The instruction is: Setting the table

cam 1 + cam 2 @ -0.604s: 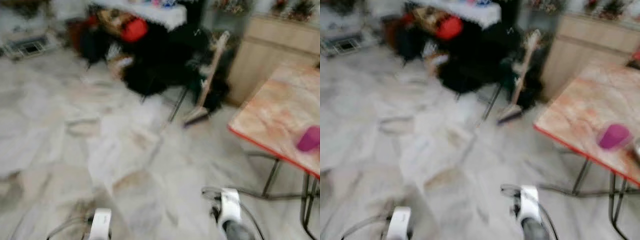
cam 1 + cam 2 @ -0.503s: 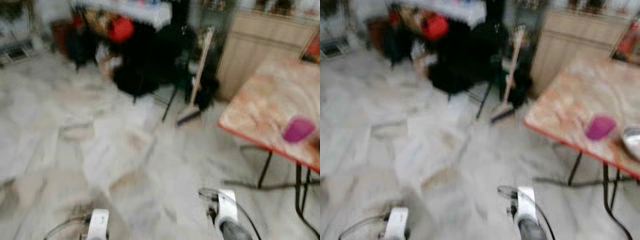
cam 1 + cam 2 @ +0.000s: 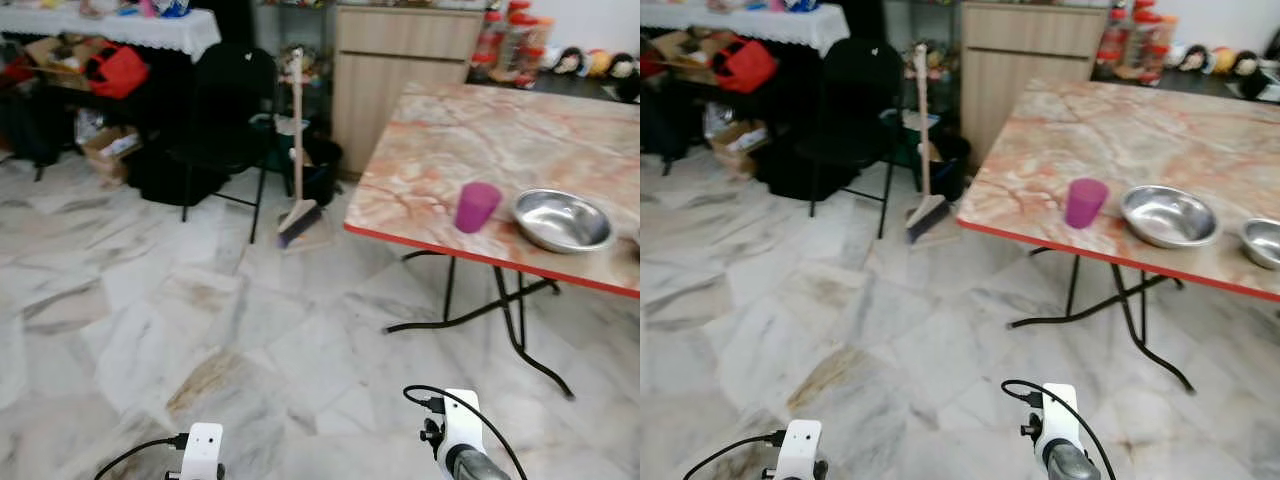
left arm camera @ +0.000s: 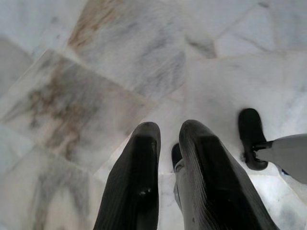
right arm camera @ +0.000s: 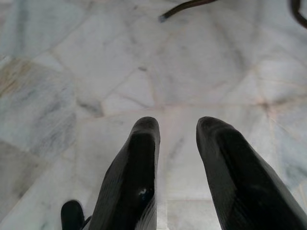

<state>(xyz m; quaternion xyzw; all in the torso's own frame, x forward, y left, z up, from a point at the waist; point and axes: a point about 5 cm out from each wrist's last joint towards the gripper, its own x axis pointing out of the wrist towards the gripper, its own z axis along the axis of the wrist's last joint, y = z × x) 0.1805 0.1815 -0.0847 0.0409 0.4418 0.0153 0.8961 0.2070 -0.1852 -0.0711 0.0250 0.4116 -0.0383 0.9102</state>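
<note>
On the table point(image 3: 470, 140) — purple cup point(image 3: 476, 206) beside steel bowl point(image 3: 561, 220); left gripper point(image 4: 168, 143) and right gripper point(image 5: 177, 139) — fingers apart, empty.

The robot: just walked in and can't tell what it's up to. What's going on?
Nothing is being handled. Both arms hang low over the marble floor, left gripper and right gripper empty. The table stands ahead to its right, holding a purple cup and two steel bowls near the front edge.
</note>
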